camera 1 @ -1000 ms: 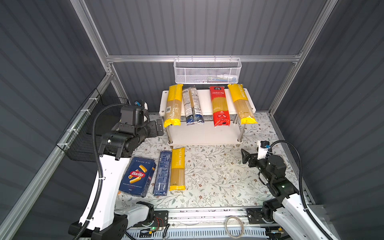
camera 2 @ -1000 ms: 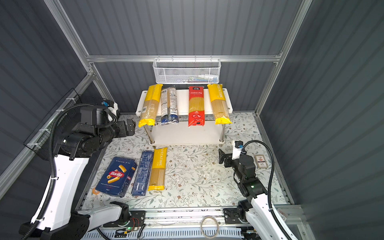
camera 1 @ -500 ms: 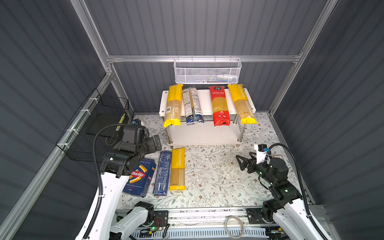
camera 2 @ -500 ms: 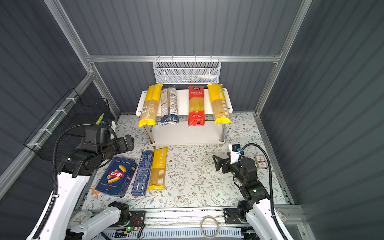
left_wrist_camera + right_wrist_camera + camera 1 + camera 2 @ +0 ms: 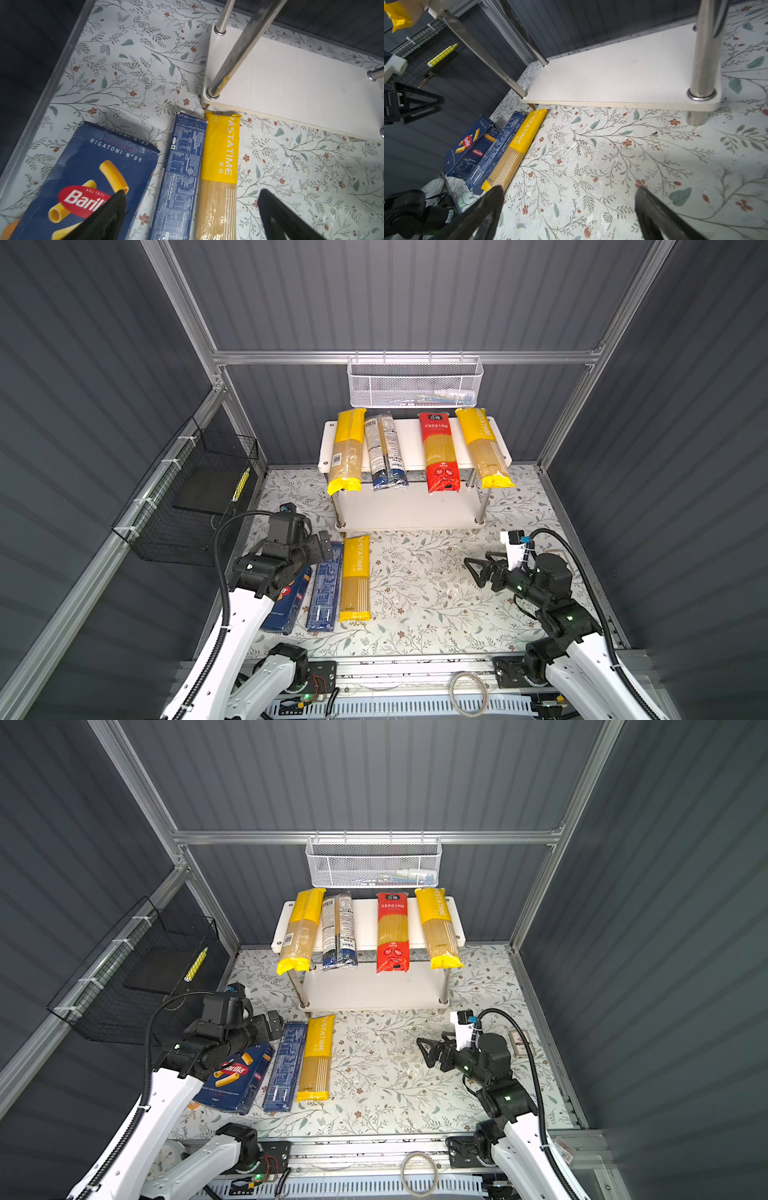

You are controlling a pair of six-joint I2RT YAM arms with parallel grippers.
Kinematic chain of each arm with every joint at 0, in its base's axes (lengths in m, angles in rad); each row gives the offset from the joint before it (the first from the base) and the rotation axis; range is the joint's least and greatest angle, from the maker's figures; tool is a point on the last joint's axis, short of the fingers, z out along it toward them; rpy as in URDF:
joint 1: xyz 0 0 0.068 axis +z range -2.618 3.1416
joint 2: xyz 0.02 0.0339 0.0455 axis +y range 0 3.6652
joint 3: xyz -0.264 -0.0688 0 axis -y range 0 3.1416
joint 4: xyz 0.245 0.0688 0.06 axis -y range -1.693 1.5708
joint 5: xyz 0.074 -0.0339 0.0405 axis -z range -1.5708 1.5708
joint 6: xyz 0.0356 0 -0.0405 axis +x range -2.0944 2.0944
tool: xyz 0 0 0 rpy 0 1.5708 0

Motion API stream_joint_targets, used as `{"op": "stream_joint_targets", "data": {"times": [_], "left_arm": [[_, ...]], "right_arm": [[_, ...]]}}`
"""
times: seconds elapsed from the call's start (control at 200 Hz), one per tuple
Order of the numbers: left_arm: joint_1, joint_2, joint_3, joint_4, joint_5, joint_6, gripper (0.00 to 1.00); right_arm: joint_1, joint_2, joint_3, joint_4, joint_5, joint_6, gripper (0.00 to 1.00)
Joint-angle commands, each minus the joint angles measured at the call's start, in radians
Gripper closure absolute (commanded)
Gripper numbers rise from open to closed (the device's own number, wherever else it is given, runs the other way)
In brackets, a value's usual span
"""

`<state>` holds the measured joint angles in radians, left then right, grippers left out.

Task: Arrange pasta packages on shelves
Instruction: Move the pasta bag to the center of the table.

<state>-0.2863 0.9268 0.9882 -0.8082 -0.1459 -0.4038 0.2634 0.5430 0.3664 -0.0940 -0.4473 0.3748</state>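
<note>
Spaghetti bags lie four abreast on the top shelf (image 5: 411, 443), each with its near end hanging over the front edge: from left to right, a yellow bag (image 5: 347, 452), a grey-blue bag (image 5: 384, 452), a red bag (image 5: 438, 452) and a second yellow bag (image 5: 484, 448). On the floral table (image 5: 415, 605), a third yellow bag (image 5: 355, 576) lies with its far end just before the left front corner of the lower shelf (image 5: 411, 506). A narrow box (image 5: 324, 593) lies touching its left side, and the Barilla box (image 5: 235, 1081) lies just left of that.

The left gripper (image 5: 192, 194) hangs above these three with its jaws spread wide and nothing between them; in the wrist view one finger (image 5: 112, 207) overlaps the Barilla box. The right gripper (image 5: 473, 572) hovers over the table's right side, well apart from the packages, jaws wide and holding nothing.
</note>
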Motion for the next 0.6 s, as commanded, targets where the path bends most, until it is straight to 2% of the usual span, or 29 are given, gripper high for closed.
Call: {"op": "stream_joint_targets", "data": {"times": [0.0, 0.14, 0.3, 0.44, 0.495, 0.59], "left_arm": [[0.006, -0.002, -0.068, 0.109, 0.098, -0.009, 0.0], [0.004, -0.02, -0.15, 0.156, 0.11, -0.043, 0.0], [0.004, -0.04, -0.276, 0.245, 0.144, -0.108, 0.0], [0.004, 0.0, -0.353, 0.356, 0.216, -0.142, 0.0], [0.004, 0.018, -0.373, 0.397, 0.23, -0.142, 0.0], [0.004, 0.044, -0.404, 0.464, 0.272, -0.125, 0.0]], "right_arm": [[0.015, 0.019, -0.002, 0.026, -0.045, 0.03, 0.01], [0.057, 0.071, 0.008, 0.049, -0.033, 0.038, 0.01], [0.164, 0.15, 0.016, 0.084, 0.05, 0.031, 0.01], [0.25, 0.249, 0.067, 0.08, 0.1, 0.014, 0.01], [0.271, 0.268, 0.079, 0.081, 0.162, 0.018, 0.01], [0.296, 0.279, 0.076, 0.106, 0.188, 0.043, 0.01]]}}
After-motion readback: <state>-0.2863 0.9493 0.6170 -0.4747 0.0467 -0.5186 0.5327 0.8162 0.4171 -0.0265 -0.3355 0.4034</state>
